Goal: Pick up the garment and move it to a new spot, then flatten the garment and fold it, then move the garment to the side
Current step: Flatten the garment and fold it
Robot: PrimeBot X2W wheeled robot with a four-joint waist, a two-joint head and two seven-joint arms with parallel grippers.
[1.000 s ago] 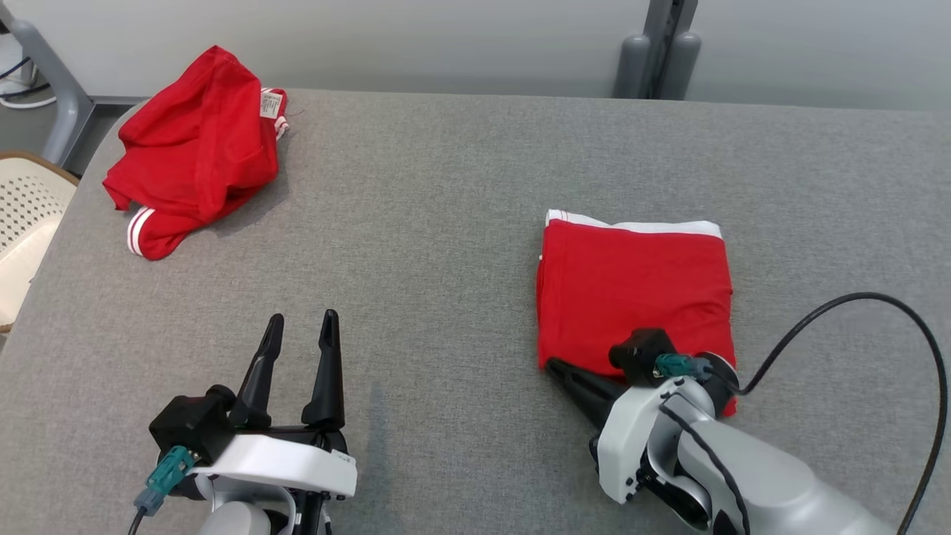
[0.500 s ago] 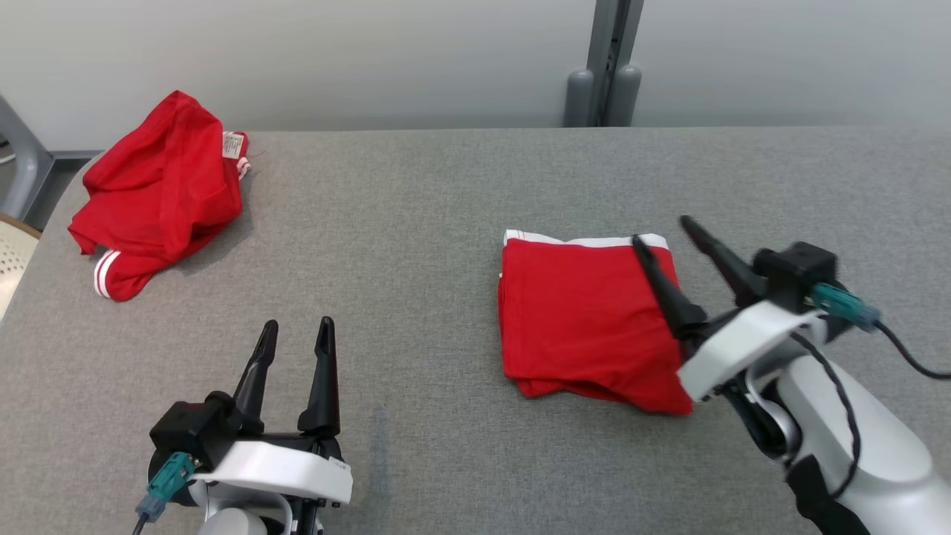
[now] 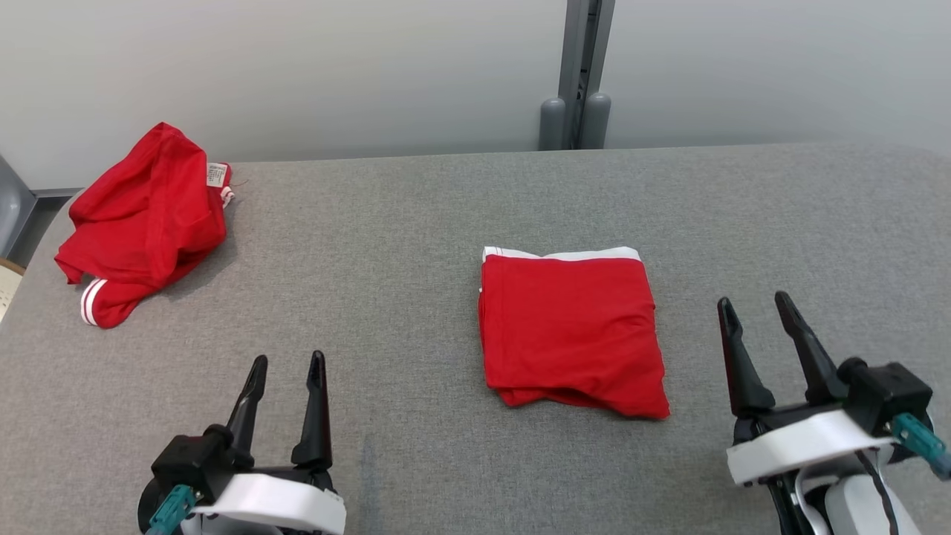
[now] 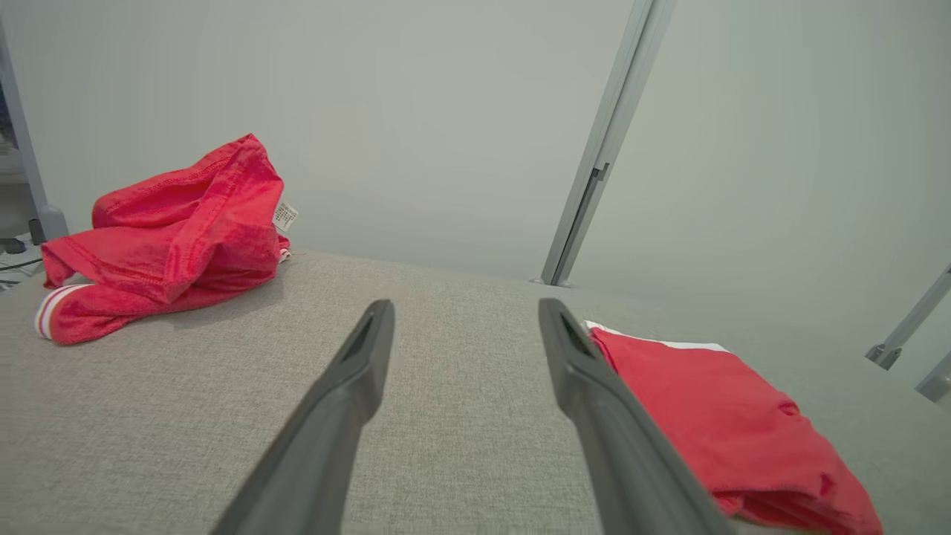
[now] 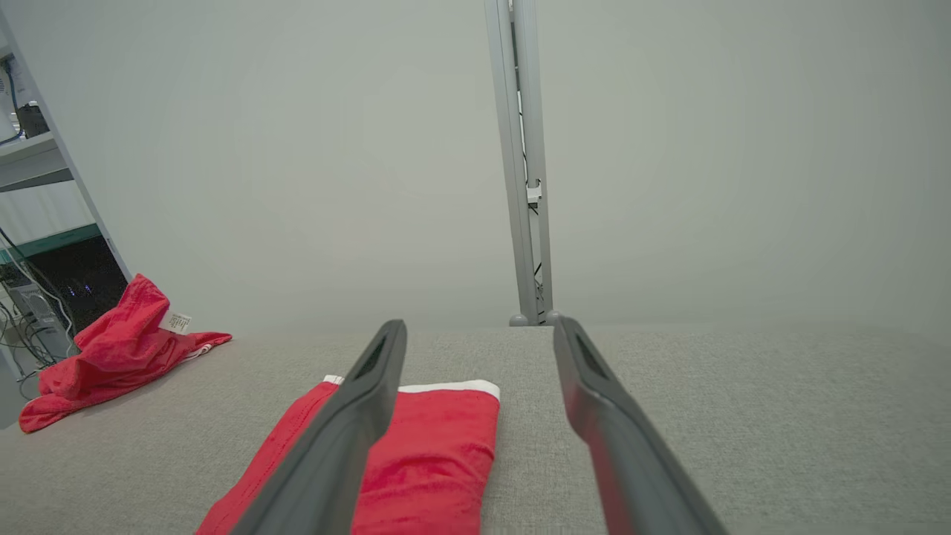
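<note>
While the left gripper (image 3: 288, 357) and right gripper (image 3: 754, 299) are held open and empty, the folded garment (image 3: 568, 334), laid at ten o'clock from the right one, could be unfolded if only its top layer is pinched.

A grey fabric counter (image 3: 416, 215) is stretching out below a pale wall (image 3: 297, 74). A crumpled red heap of cloth (image 3: 141, 223) is lying at the counter's far left corner, with its white label (image 3: 216, 174) showing and a white-striped cuff (image 3: 91, 303) sticking out. A grey post (image 3: 578, 67) is rising behind the far edge. Shelving (image 5: 33, 160) with cables is standing beyond the heap.
</note>
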